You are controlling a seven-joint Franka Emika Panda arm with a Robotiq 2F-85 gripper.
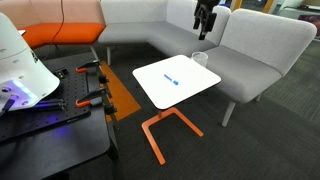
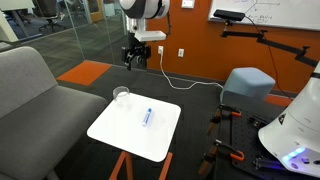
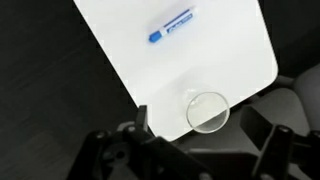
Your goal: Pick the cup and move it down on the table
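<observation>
**Item: small clear see-through tumbler with a pale rim** (the cup [image 3: 208,110]).
- Position: upright on a corner of the tabletop, close to the edge. It sits lower right of centre in the wrist view and at the upper-left corner of the top in an exterior view [image 2: 122,97].
- Reason, judged: it stands alone with open surface on its inner side. That leaves room for a grasp from above and space to shift it along the table.

**Tool: black two-fingered Robotiq gripper** [image 1: 205,18].
- Position: well above the cup at the top of the frame. In the wrist view its dark fingers come in along the bottom edge.
- State: jaws spread wide, nothing between them.
- Reason, judged: held high and open as an approach pose, with the cup not yet reached.

**Adjacent: small blue pen-like object** [image 3: 172,25].
- Position: lying flat near the middle of the top, apart from the cup.
- Risk, judged: it may lie in the cup's path.

**Support: white rounded-square table** [image 2: 135,140] on a thin orange metal frame.

**Surround: grey upholstered sofa** [image 1: 255,45] behind the table.

**Appearance of the cup**
- Nearly invisible against the white top. It reads mainly as a faint circular rim and a soft shadow.
- It looks empty.
</observation>
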